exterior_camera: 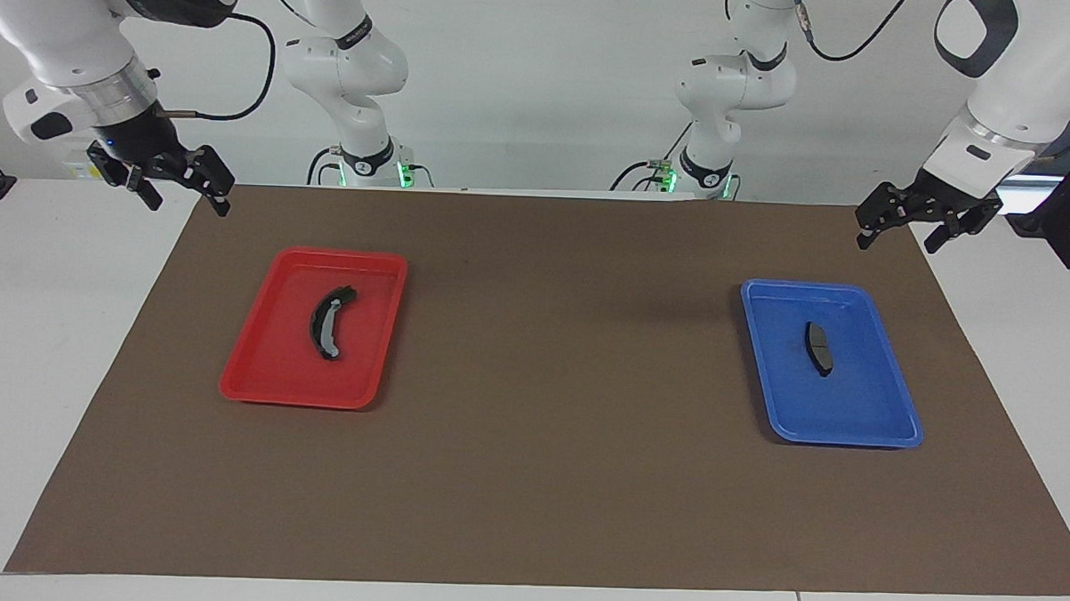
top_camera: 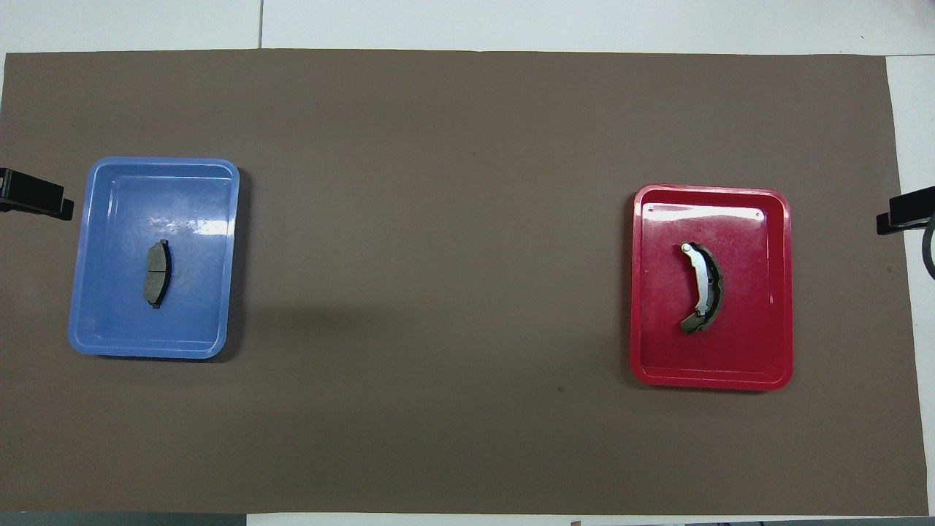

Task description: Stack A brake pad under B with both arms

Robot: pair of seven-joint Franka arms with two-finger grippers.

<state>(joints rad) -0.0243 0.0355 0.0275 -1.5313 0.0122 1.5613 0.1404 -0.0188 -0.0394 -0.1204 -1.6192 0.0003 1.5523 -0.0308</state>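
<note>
**Both pads untouched, arms parked**

Brown matting (exterior_camera: 529, 478) covers your table. A brake pad (exterior_camera: 819, 348) lies in the blue tray (exterior_camera: 886, 428) toward the left arm's end; B (exterior_camera: 329, 322) lies in the red tray (exterior_camera: 256, 384) toward the right arm's end. Your left gripper (exterior_camera: 916, 223) and right gripper (exterior_camera: 176, 186) hang over the mat's corners, jaws spread wide, holding nothing. Watch out: flat pads could slip from the fingertips, and B's curve may rock on A.
</note>
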